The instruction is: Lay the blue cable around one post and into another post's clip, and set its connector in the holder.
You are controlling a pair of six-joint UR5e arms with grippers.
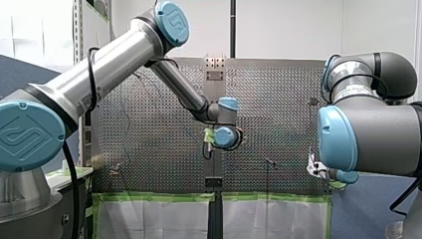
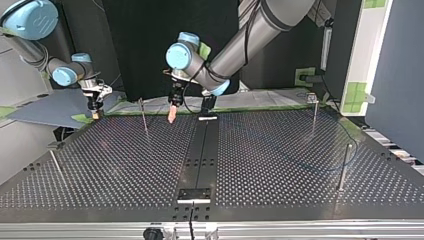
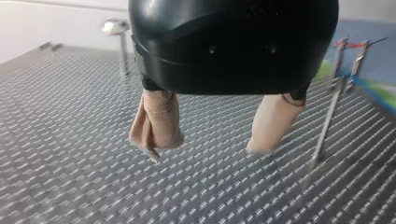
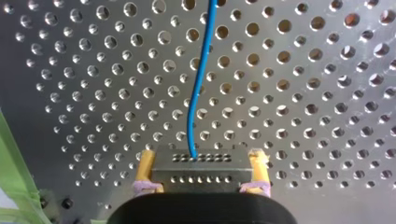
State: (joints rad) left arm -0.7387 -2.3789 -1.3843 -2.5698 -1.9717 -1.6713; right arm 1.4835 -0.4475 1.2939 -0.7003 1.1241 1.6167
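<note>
My right gripper (image 4: 202,156) is clamped on the connector (image 4: 198,171), with its yellow pads (image 4: 145,164) against the two short ends of the black block. It hangs at the far edge of the surface (image 2: 280,165), by the top view's left corner, so the connector is held there in the grip and lies on nothing. My left gripper (image 3: 208,149) stands wide with nothing between its beige pads (image 3: 156,122). It points down low over the far edge, just left of the middle in the top view, and I cannot tell whether its tips touch the metal. A dark strip (image 2: 202,150) runs down the middle of the perforated surface from far edge to near edge, and carries a small plate (image 2: 194,195) at the near edge. In the top view four thin posts stand upright: a post (image 2: 143,114) near the far edge beside my left gripper, a second post (image 2: 314,107) toward the far right corner, a third post (image 2: 344,167) along the right edge, and a fourth post (image 2: 56,167) along the left edge. The cable (image 4: 196,93) leaves the middle of the connector and runs ahead of my right gripper over the holes. In the top view a faint blue curve of it lies on the surface near the third post.
</note>
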